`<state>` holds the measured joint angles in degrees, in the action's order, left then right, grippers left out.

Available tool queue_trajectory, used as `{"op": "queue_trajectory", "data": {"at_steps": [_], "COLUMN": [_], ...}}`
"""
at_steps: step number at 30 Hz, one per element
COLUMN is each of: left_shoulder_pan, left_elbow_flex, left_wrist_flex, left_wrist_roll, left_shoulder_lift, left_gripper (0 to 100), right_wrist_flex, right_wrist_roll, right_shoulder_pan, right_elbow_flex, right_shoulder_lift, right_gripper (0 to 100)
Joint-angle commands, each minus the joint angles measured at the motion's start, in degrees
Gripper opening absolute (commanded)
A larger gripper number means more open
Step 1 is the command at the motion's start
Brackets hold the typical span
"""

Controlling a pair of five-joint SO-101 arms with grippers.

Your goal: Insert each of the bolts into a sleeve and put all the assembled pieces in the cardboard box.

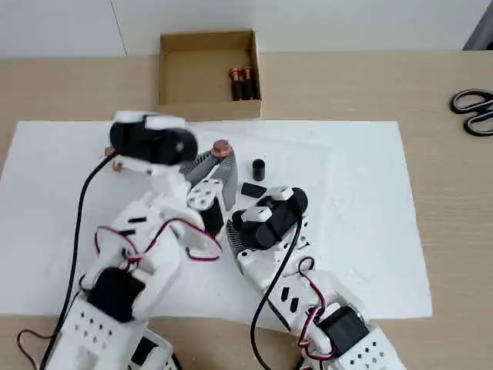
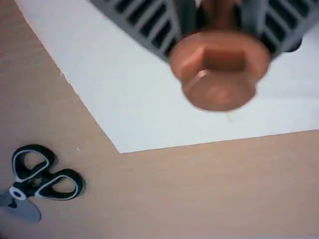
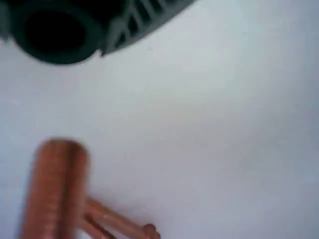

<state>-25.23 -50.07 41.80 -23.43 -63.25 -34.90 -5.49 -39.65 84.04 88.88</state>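
While my left fingers (image 1: 202,165) are closed narrow on a copper bolt (image 1: 222,148), its flanged hexagonal head sticks out past their tips, with a ribbed grey finger on either side of it. My right fingers (image 3: 134,22) sit just beside the left pair, on the side nearer my bases. They hold a black sleeve (image 3: 55,32) — one ribbed finger lies against its side, and its open bore faces my right wrist camera.

A threaded copper shank (image 3: 55,191) stands close in front of the right fingers; whether it belongs to the bolt in my left grip I cannot tell. Farther off beyond it, loose bolts (image 3: 117,224) lie on the white sheet (image 1: 362,200).

A second sleeve (image 1: 258,167) stands upright on the sheet just beside the tips of my left fingers, on the side toward the scissors (image 1: 474,110), and touches neither pair.

The cardboard box (image 1: 192,77) sits open on the worktop (image 1: 431,77) well beyond my left fingers, just past the sheet's far edge. Two assembled pieces (image 1: 243,83) lie side by side in it, against the wall on the scissors' side — copper heads toward the far wall, black sleeves toward me.

The scissors, black-handled, rest on bare worktop past the sheet's corner, well apart from both pairs of fingers.
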Motion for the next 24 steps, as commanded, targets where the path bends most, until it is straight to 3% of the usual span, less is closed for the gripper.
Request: {"op": "queue_trajectory", "data": {"at_steps": [1,10,14,24], "left_shoulder_pan": [-0.5,-4.2,-4.2,-4.1], "left_elbow_flex": [-1.1,-5.5,-8.8,-11.7], "left_wrist_flex": [-1.9,-3.0,-7.3,-7.5], "left_wrist_roll": [0.4,2.3,3.2,3.1], "left_shoulder_lift": [-4.0,-4.7,-5.0,-6.3], "left_gripper": [1,1,1,1], "right_wrist_flex": [1.3,1.3,1.3,1.3], "right_wrist_roll": [-0.5,-0.6,-0.6,-0.6], "right_shoulder_pan": [0.0,-0.1,-0.3,-0.3], "right_elbow_flex": [-0.4,-0.4,-0.4,-0.4], "right_shoulder_lift": [0.7,0.6,0.6,0.7], "right_gripper": [0.6,0.6,0.6,0.6]}}
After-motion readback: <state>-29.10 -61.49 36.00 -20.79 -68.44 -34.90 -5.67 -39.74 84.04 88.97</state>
